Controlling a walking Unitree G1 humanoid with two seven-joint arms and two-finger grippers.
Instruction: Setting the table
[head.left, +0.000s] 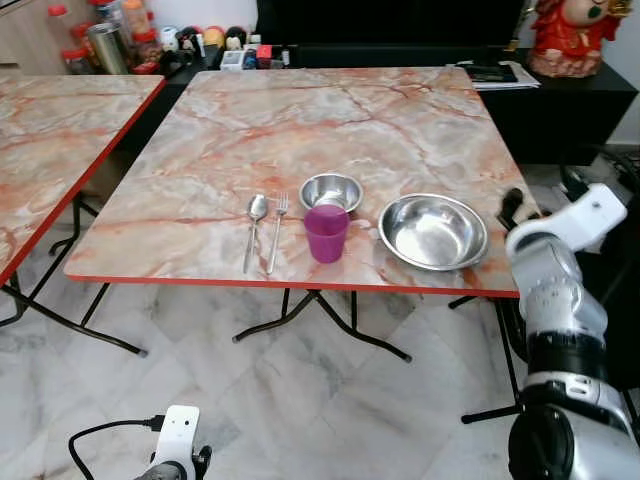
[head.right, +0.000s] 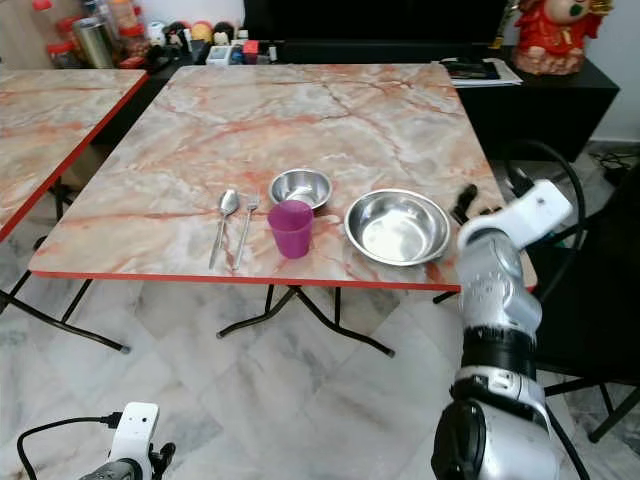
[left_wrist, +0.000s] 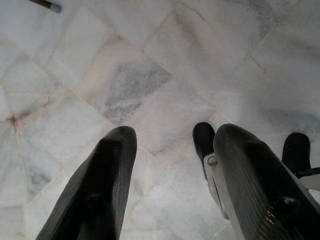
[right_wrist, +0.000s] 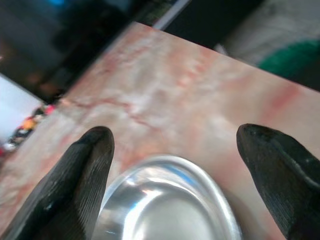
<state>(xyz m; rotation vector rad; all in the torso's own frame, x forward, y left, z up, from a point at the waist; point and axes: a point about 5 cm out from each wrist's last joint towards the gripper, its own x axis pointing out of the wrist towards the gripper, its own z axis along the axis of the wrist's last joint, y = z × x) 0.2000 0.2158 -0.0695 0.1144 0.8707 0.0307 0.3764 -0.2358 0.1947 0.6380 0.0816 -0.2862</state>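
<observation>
The large steel bowl (head.left: 433, 231) stands near the front edge of the marble table (head.left: 300, 120). Beside the bowl stands the purple cup (head.left: 326, 232), behind the cup the small steel bowl (head.left: 331, 190), and beyond the cup lie the fork (head.left: 277, 230) and the spoon (head.left: 255, 228). The step in hand seems to be placing the large bowl. The right gripper (right_wrist: 175, 165) is just beside it, fingers wide apart and holding nothing. Next it probably must draw away without pushing the bowl. The left gripper (left_wrist: 170, 190) hangs open over the floor.
</observation>
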